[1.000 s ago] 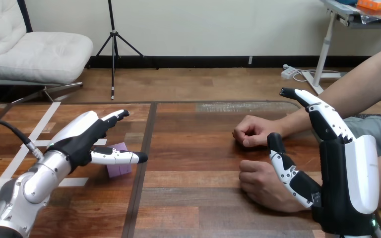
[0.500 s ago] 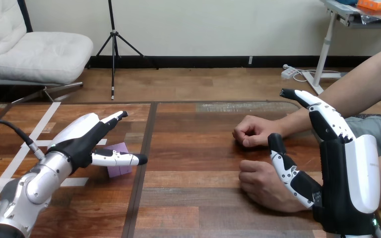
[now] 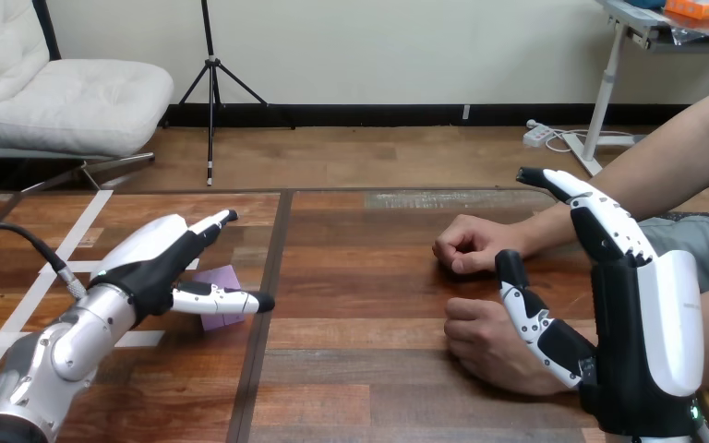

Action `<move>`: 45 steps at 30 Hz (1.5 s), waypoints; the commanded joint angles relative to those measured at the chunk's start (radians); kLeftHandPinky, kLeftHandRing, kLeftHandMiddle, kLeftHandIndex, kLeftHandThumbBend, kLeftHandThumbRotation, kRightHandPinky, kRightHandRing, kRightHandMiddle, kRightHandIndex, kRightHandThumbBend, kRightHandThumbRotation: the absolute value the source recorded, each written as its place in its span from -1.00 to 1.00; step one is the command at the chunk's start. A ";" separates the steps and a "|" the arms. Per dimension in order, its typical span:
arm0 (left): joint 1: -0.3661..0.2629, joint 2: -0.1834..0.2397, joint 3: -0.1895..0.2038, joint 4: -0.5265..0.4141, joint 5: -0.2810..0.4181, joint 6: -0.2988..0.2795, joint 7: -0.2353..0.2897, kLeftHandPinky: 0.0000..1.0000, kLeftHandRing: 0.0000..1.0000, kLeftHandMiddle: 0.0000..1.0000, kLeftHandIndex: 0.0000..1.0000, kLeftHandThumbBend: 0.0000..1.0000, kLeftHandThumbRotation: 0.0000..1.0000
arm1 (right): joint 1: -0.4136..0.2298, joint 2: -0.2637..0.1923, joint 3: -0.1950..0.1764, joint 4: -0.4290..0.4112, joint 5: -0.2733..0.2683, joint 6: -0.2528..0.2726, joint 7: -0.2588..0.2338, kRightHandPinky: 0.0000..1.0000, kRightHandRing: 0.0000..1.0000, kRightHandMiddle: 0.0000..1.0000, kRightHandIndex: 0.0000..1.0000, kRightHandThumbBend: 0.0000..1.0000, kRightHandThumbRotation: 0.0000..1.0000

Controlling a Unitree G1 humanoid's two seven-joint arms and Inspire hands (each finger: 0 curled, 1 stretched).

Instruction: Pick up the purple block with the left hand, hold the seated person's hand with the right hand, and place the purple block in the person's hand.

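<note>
Purple block (image 3: 225,277): lies flat on the wooden table (image 3: 369,277), in its left half, just left of the dark seam (image 3: 275,249) that runs down the tabletop. Only its upper and lower parts show.

Left hand (image 3: 152,258): positioned at the block, palm side toward it. Its fingers (image 3: 208,224) are straight and point away from the robot, passing the block's far-left side. The thumb (image 3: 222,299) is extended and spread well away from them, and crosses in front of the block.

Block-to-hand contact: the block sits in the gap between thumb and fingers. Contact cannot be confirmed from this angle; no digit is curled round it.

Left arm (image 3: 55,346): silver forearm, entering from the lower left corner.

Right hand (image 3: 637,314): stands on edge at the table's right side, white back shell facing right. Its fingers (image 3: 583,198) are straight, close together and angled up and forward. Its thumb (image 3: 535,318) is stretched out to the left.

Person's near hand (image 3: 485,341): a loose fist resting on the table, well below the right hand's thumb, which only overlaps its wrist end in the view. The thumb is not curled round it.

Person's far hand (image 3: 466,245): a loose fist on the table, farther back, apart from both robot hands.
</note>
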 commanded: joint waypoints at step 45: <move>-0.107 0.010 -0.064 0.033 0.047 0.011 0.030 0.67 0.83 0.87 0.89 0.90 0.25 | -0.015 0.001 -0.011 -0.073 0.005 0.002 0.014 0.71 0.63 0.60 0.53 -0.28 -1.00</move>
